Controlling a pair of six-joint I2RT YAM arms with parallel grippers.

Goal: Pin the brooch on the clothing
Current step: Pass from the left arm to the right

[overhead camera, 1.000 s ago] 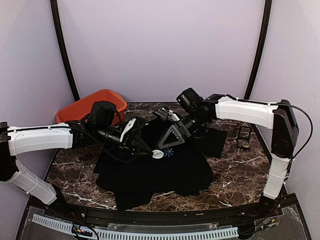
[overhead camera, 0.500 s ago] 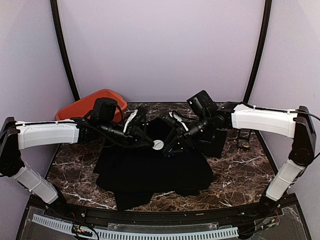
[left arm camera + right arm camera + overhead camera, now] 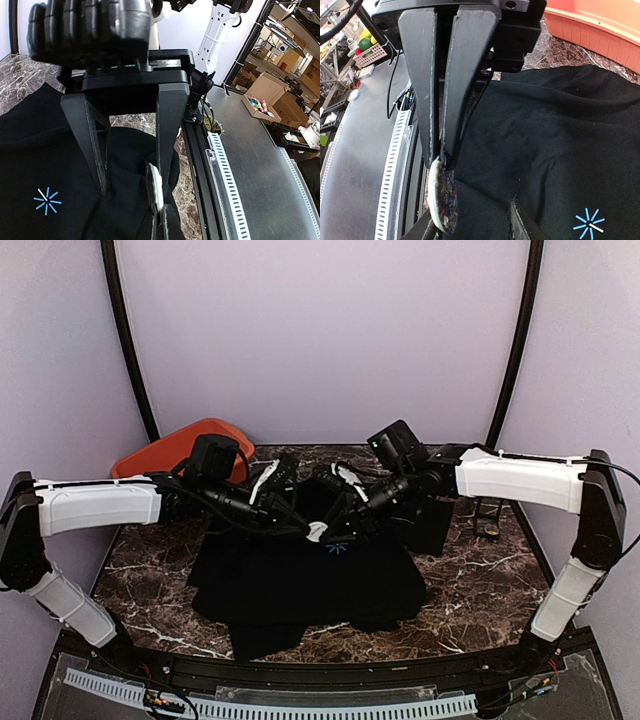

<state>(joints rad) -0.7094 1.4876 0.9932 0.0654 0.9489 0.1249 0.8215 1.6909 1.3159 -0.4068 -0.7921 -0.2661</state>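
The tabletop (image 3: 470, 590) carries the shirt (image 3: 300, 585), spread flat with its chest up. Both arms meet over the chest.

The left end effector (image 3: 440, 159) is clamped tight on the brooch (image 3: 442, 202), pinching the disc by its edge so that it sticks out sideways from the fingertips. The right end effector (image 3: 131, 180) faces it with its fingers well apart. They straddle the brooch, which sits nearer one finger than the other, and no grip shows on that side.

The brooch hangs over the chest, just beside the print (image 3: 337, 547) and on its far side in the top view. Whether its lower edge touches the fabric cannot be told.

As a judgement, the task is about midway. The brooch is off the tabletop, in hand and brought to the right part of the shirt, so the fetching and placing look done. The pinning itself is not: no pin shows through the cloth, and the disc's weight is carried by the left fingers alone. What seems left is for the right fingers to take or steady the brooch, then fasten it into the fabric by the print and let go.
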